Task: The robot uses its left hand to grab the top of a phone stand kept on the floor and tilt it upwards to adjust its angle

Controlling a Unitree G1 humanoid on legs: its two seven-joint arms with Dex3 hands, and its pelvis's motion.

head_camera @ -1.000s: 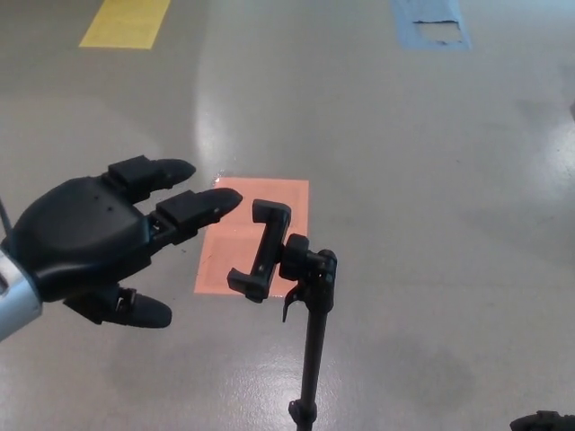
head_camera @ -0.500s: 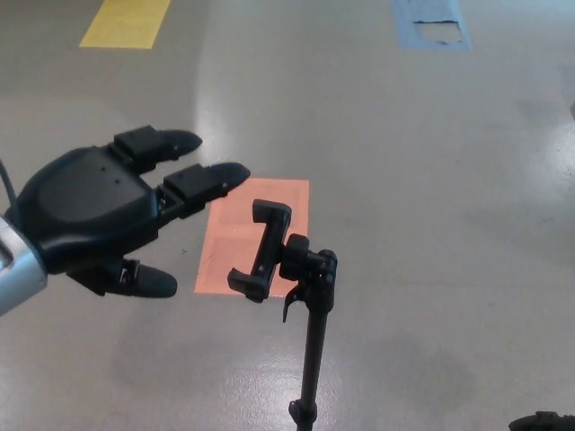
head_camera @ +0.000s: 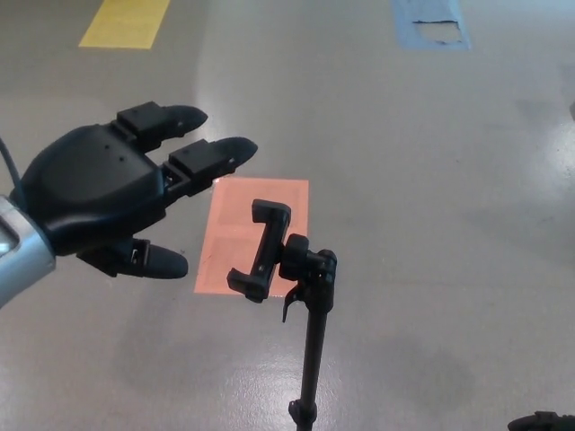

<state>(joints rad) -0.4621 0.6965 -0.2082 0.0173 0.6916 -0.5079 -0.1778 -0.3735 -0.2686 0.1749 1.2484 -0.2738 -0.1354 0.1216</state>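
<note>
**Left hand spread, up and to the left of the phone clamp, no contact yet**

The left hand (head_camera: pixel 99 202) enters from the picture's left with its fingers (head_camera: pixel 211 155) released and spread, the thumb (head_camera: pixel 153 261) hanging below them, and nothing held; the phone stand (head_camera: pixel 305 314) rises from the floor (head_camera: pixel 431 224) at lower centre, its thin black pole running almost straight up toward the camera; at its top sits the phone clamp (head_camera: pixel 262 250), empty, its long axis running steeply from an upper jaw to a lower jaw and leaning slightly to the right at the top; the clamp lies to the right of the fingertips and below them, apart from them with clear floor showing between; the ball joint (head_camera: pixel 310 265) and its small lever sit just right of the clamp, between clamp and pole.

The reach is judged to call for a move rightward and down, so that fingers and thumb close across the clamp's top; the left hand is the only one near, the right hand only just being in view; open room lies all round the stand; the orange floor marking (head_camera: pixel 256 202) behind it is flat and no obstacle; the right hand (head_camera: pixel 544 421) at the bottom right corner stays well apart; the slender pole could tip if pushed sideways rather than gripped.
</note>
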